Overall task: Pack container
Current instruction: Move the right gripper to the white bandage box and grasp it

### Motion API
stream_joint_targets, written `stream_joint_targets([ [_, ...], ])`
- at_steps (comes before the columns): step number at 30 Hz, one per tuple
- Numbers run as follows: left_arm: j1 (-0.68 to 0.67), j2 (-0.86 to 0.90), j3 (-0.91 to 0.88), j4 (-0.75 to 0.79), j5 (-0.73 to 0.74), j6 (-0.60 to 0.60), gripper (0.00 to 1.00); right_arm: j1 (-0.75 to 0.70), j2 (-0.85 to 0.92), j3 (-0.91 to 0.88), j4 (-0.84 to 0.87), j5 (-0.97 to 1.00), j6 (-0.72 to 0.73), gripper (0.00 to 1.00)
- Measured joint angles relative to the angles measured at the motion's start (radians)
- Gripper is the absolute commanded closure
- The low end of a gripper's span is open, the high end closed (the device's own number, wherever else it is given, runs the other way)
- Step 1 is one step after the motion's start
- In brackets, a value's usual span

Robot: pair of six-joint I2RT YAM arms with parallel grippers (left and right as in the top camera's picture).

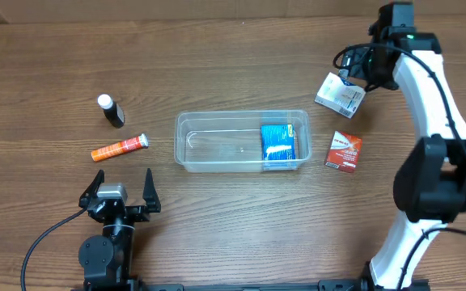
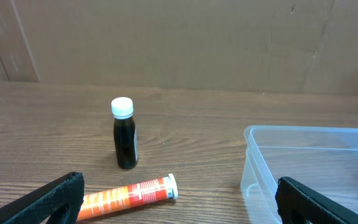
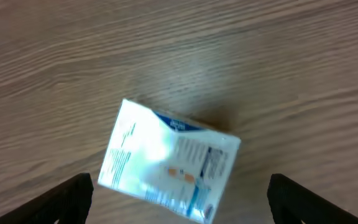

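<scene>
The clear plastic container [image 1: 217, 141] lies mid-table with a blue box [image 1: 275, 145] in its right end; its corner shows in the left wrist view [image 2: 272, 162]. A white box [image 1: 340, 95] lies at the far right, below my open right gripper [image 1: 361, 65]; in the right wrist view it [image 3: 166, 162] sits between the spread fingers [image 3: 182, 202]. A red box [image 1: 344, 152] lies right of the container. An orange tube [image 1: 120, 148] and a dark bottle with a white cap [image 1: 112, 111] lie left of it. My left gripper [image 1: 120, 192] is open and empty near the front edge.
The orange tube [image 2: 126, 196] and the dark bottle [image 2: 125, 134] lie ahead of my left fingers [image 2: 179, 205]. A cardboard wall [image 2: 179, 43] stands behind the table. The right arm [image 1: 427, 162] reaches along the table's right side.
</scene>
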Motion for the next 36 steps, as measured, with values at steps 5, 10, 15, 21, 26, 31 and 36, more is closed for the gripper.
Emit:
stream_joint_targets([
  [5,0.000,0.000,0.000,0.000,0.000,0.000,0.00,0.000,0.027,-0.001,0.090,0.000,-0.211,0.00],
  [10,0.000,0.000,0.000,0.000,0.000,0.000,0.00,0.000,0.071,0.001,0.079,0.000,-0.458,0.00],
  [15,0.000,0.000,0.000,0.000,0.000,0.000,0.00,0.000,0.168,0.000,0.054,-0.039,-0.662,0.00],
  [21,0.000,0.000,0.000,0.000,0.000,0.000,0.00,0.000,0.168,0.001,0.032,-0.082,-0.697,0.00],
  [26,0.000,0.000,0.000,0.000,0.000,0.000,0.00,-0.009,0.168,0.002,0.029,-0.076,-0.552,0.00],
  [31,0.000,0.000,0.000,0.000,0.000,0.000,0.00,-0.032,0.168,0.005,-0.039,-0.045,-0.288,0.00],
  [36,0.000,0.000,0.000,0.000,0.000,0.000,0.00,-0.031,0.168,0.005,-0.078,0.014,-0.077,0.00],
])
